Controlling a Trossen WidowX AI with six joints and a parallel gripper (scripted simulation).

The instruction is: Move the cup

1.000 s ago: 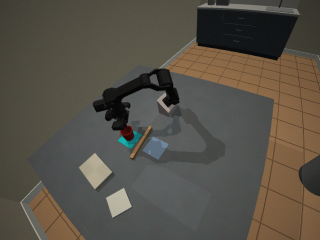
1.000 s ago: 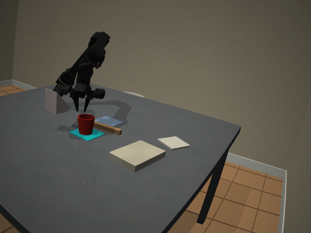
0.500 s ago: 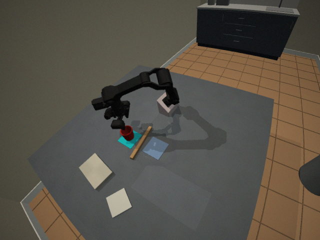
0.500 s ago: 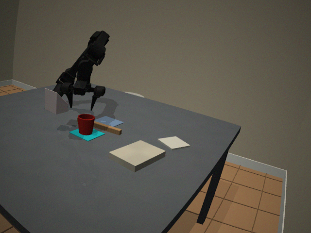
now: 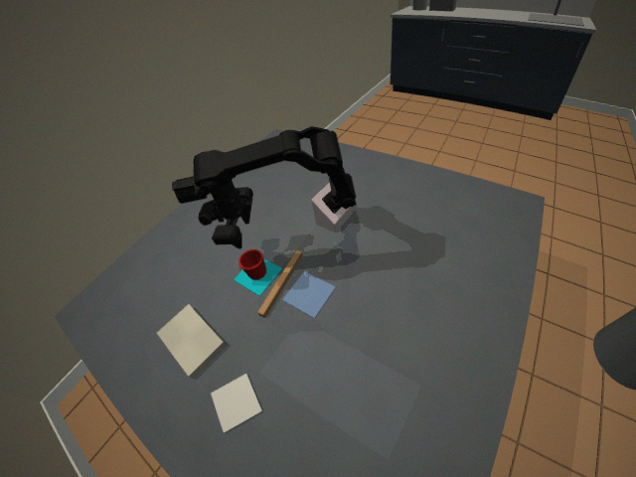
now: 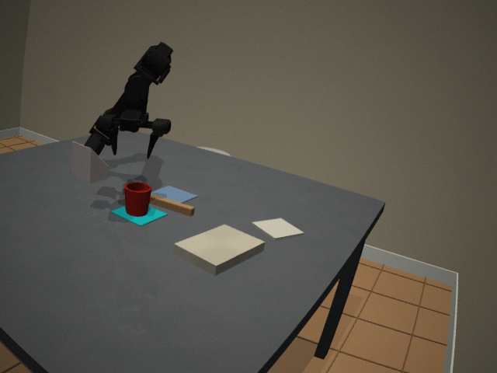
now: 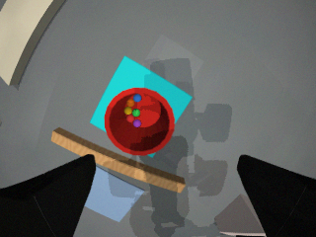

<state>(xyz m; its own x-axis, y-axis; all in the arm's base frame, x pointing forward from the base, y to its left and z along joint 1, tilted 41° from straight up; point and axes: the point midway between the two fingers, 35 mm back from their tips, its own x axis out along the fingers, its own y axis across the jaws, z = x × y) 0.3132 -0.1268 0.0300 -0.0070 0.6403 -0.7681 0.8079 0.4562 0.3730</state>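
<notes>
The red cup (image 5: 252,264) (image 6: 137,198) (image 7: 140,120) stands upright on the teal pad (image 5: 245,283) (image 6: 120,212) (image 7: 125,75). Several coloured marbles (image 7: 133,111) lie inside the cup. The pale blue pad (image 5: 309,295) (image 6: 176,193) (image 7: 109,200) lies empty beside it, on the other side of a wooden bar (image 5: 279,289) (image 6: 176,207) (image 7: 118,161). My gripper (image 5: 221,226) (image 6: 131,154) (image 7: 170,164) is open wide and empty. It hangs above the cup, clear of its rim, and touches nothing.
A pale wedge block (image 5: 328,213) (image 6: 86,164) stands by the arm's base. A cream slab (image 5: 189,339) (image 6: 218,246) (image 7: 27,23) and a thin white sheet (image 5: 236,401) (image 6: 277,227) lie toward the table's front edge.
</notes>
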